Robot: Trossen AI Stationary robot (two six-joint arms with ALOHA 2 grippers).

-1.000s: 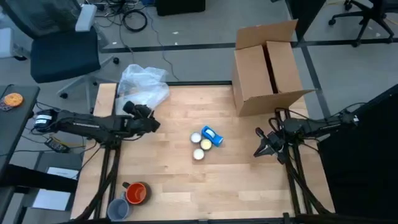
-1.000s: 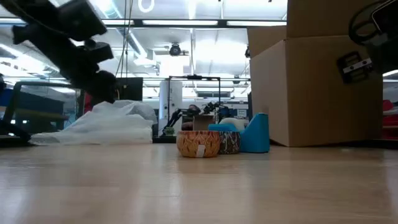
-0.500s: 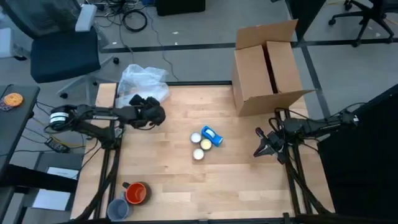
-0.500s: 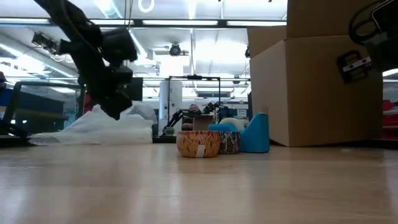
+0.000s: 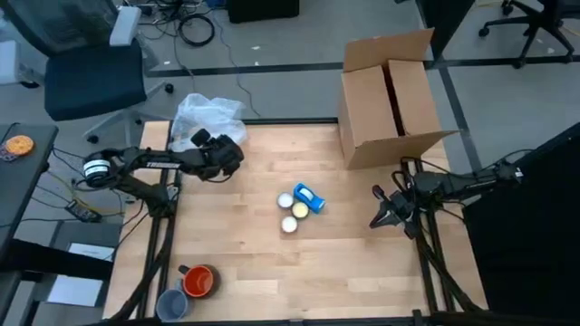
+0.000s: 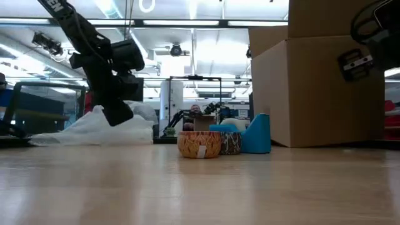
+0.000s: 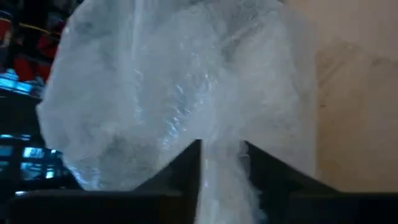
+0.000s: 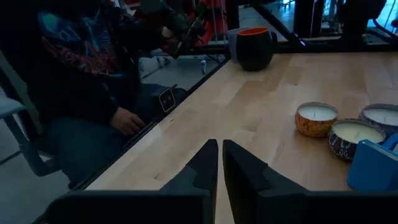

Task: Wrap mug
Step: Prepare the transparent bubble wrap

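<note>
Left gripper (image 5: pixel 216 156) sits at the table's far-left corner, right at the near edge of the crumpled clear wrap (image 5: pixel 210 119). In the left wrist view its jaws stand slightly parted with a fold of the wrap (image 7: pixel 186 106) running down between the fingers (image 7: pixel 180 171); whether they actually pinch the film I cannot tell. The low view shows the same gripper (image 6: pixel 119 115) dipped to the top of the white heap (image 6: pixel 106 128). Right gripper (image 5: pixel 381 217) waits low at the table's right side, below the cardboard box (image 5: pixel 390 100); its fingers (image 8: pixel 205 165) lie nearly together with nothing between them. The mug (image 5: pixel 198 281), orange inside, stands at the near-left edge of the table beside a grey cup (image 5: pixel 170 303), well apart from the wrap and from both grippers. Three candle tins (image 5: pixel 291 213) and a blue object (image 5: pixel 310 198) sit mid-table, between the arms. Judgement: the wrap lies directly ahead of the left jaws, and the mug lies toward the near edge on the same left side, so the left arm is the nearer one for carrying wrap to mug.
</note>
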